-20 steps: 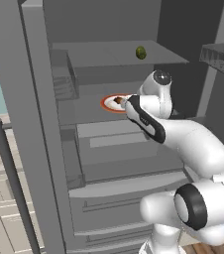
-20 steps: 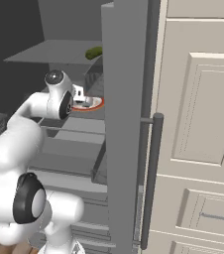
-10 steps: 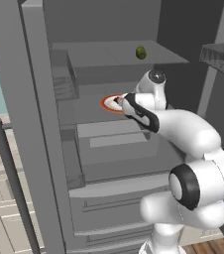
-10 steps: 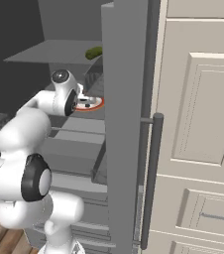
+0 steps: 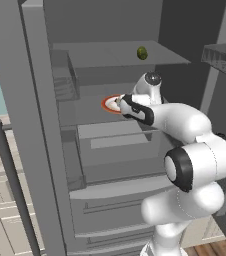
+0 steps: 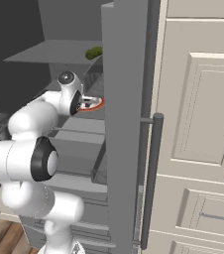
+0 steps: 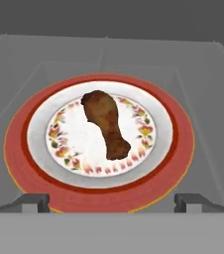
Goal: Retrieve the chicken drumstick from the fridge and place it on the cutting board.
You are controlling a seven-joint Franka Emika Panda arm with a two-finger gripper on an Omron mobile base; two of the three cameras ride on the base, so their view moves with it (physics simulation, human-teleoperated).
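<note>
The brown-reddish chicken drumstick (image 7: 106,128) lies on a white flowered plate with a red rim (image 7: 179,149), thick end away from me. The plate (image 5: 109,104) rests on a middle shelf of the open grey fridge (image 5: 120,165). My gripper (image 7: 111,203) is open and hovers just short of the plate's near rim, its fingertips (image 7: 32,202) spread wider than the drumstick and touching nothing. From the base, the gripper (image 5: 119,102) sits at the plate's right edge, and from the other side the gripper (image 6: 86,101) is reaching inward. The cutting board is out of view.
A small green fruit (image 5: 142,52) sits on the shelf above the plate, also visible as a green fruit (image 6: 94,52). The open fridge door (image 6: 126,124) with its dark bar handle (image 6: 151,178) stands to my right, and another door handle (image 5: 12,180) to my left. Cream cabinets (image 6: 203,124) lie beyond.
The arm has stretched further into the fridge, its elbow swinging forward, and the hand has come closer to the plate. The drumstick and plate have not moved.
</note>
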